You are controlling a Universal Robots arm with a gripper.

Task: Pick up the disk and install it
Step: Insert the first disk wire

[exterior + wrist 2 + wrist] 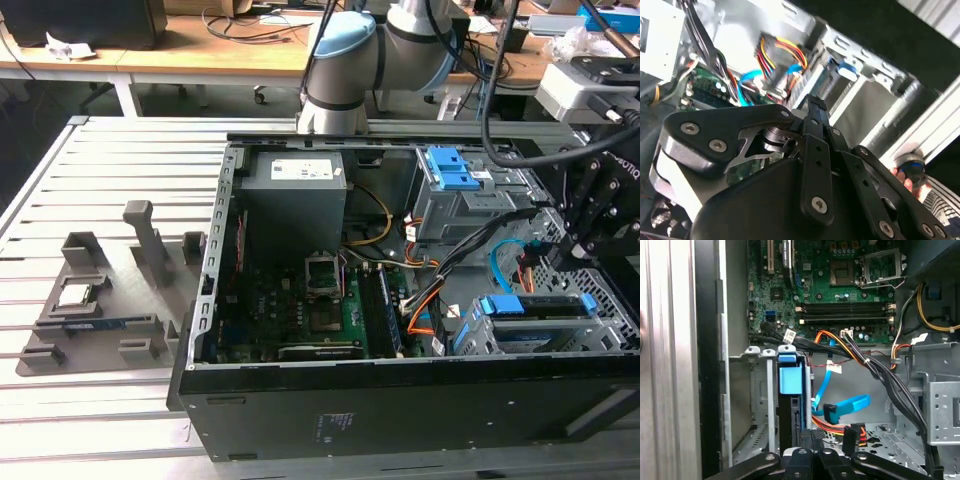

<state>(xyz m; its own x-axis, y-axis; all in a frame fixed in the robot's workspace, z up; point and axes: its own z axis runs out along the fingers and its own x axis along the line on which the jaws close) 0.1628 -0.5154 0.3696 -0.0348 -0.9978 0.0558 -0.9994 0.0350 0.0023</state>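
Observation:
The disk (535, 308) lies flat in the metal cage at the case's front corner, on the exterior view's right, with blue rails at both ends. In the first wrist view the disk (790, 390) shows edge-on in that cage, with its blue rail end nearest the motherboard. My gripper (577, 248) hangs just above the cage. Its black fingers (812, 115) meet at the tips with nothing between them. In the first wrist view my gripper (812, 437) sits right beside the disk's dark edge; I cannot tell whether it touches.
The open case (400, 400) lies on a slatted table. Orange, blue and black cables (840, 405) cross beside the cage. A taller grey bay with a blue latch (452, 170) stands behind. A grey tray holding a processor chip (75, 295) lies at the exterior view's left. A hand (904, 176) is near the case.

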